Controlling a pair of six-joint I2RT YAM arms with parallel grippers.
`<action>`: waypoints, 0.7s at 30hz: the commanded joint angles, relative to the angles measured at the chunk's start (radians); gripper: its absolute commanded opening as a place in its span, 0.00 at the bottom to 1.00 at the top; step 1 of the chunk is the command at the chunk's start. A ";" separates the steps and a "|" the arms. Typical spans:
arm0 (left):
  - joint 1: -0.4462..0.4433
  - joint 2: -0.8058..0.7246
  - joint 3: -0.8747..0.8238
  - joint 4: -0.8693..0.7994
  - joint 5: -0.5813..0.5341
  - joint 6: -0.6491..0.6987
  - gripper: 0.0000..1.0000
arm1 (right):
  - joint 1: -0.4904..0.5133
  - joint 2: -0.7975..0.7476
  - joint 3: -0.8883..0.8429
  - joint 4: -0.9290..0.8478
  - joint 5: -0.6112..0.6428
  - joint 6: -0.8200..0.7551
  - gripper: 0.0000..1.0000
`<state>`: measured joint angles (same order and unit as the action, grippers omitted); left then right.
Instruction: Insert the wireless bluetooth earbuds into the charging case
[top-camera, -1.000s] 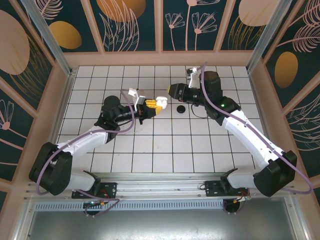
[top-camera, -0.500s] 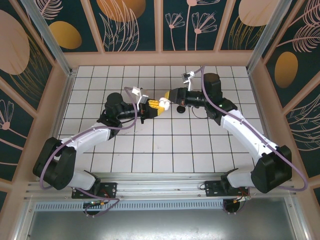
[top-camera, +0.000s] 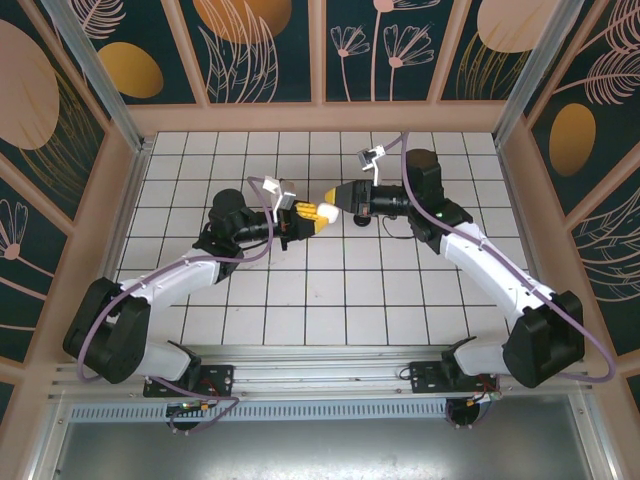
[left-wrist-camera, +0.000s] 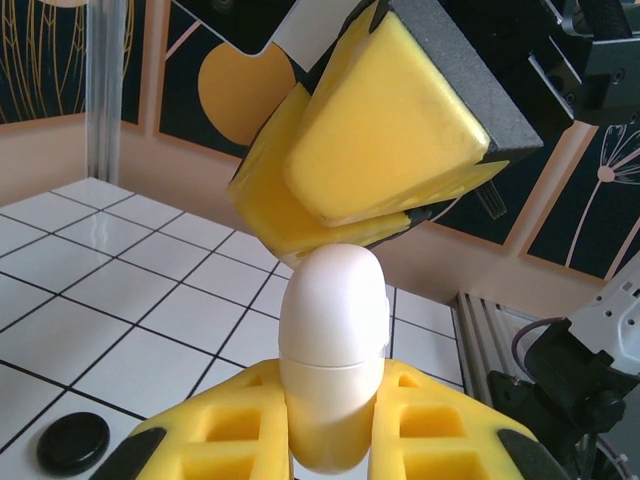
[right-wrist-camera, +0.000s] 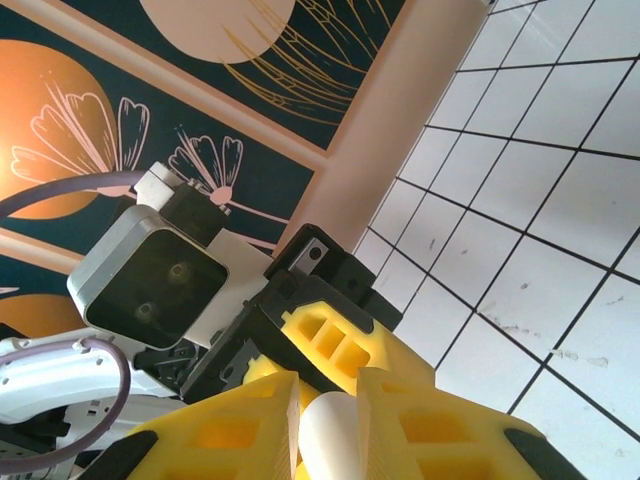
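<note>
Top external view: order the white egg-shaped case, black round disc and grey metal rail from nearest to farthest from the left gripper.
1. White egg-shaped case, clamped in the left gripper.
2. Black round disc, on the tiles to its right.
3. Grey metal rail, along the table's near edge.

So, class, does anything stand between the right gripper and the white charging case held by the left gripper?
Nothing visible does. The right gripper meets the rounded top end of the white charging case, whose lower half sits clamped in the left gripper.

surface (top-camera: 330, 300): white tiles, dark grout | walls (top-camera: 265, 50): dark panels, orange discs, pale flower outlines | frame (top-camera: 318, 50): tan wood | light: even
</note>
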<state>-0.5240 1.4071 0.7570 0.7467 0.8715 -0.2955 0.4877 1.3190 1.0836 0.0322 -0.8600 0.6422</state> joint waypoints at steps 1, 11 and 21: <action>-0.001 -0.035 0.007 0.031 -0.031 -0.050 0.00 | 0.029 -0.030 0.001 -0.063 -0.004 -0.062 0.21; 0.001 -0.038 0.057 -0.019 -0.037 -0.117 0.00 | 0.052 -0.142 -0.049 -0.028 0.237 -0.117 0.34; 0.004 -0.030 0.108 -0.122 -0.084 -0.142 0.00 | 0.034 -0.348 -0.229 0.188 0.394 -0.073 0.56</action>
<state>-0.5236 1.3914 0.8257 0.6506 0.7994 -0.4137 0.5293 0.9615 0.9073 0.1337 -0.5037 0.5518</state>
